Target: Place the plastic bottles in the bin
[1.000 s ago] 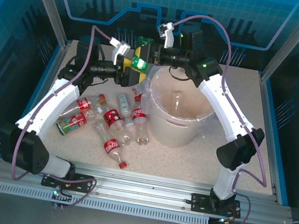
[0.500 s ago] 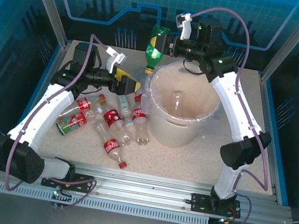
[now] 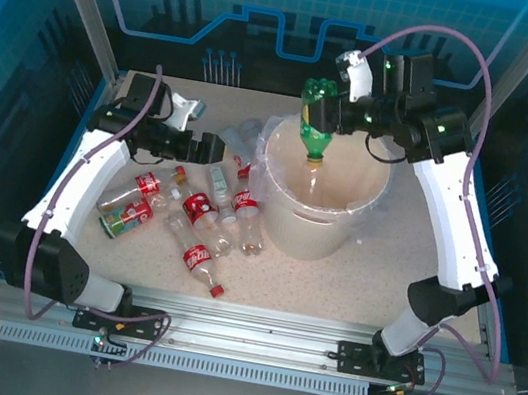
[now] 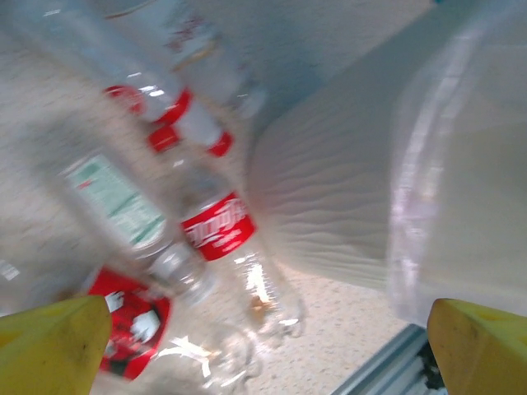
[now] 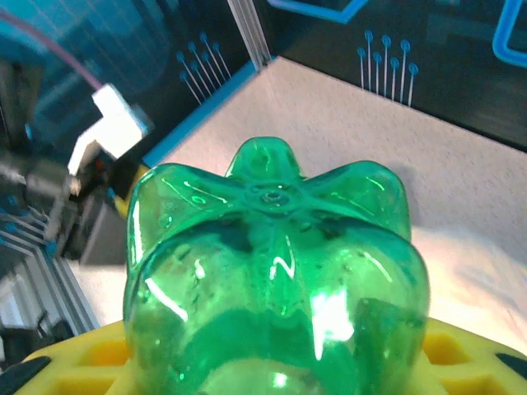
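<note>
Left side first: my left gripper (image 3: 217,148) hangs with its jaws wide apart and nothing in them, at the far end of the heap of red-labelled bottles (image 3: 202,216). They're lying on the table (image 3: 330,290) just beside the bin (image 3: 312,228). On that wrist cam they're blurry, some right up against the bin's wall. Over on the right, my right gripper (image 3: 329,115) is clamped on the green bottle (image 3: 314,125). It's cap-down over the bin's open mouth, above the rim.
</note>
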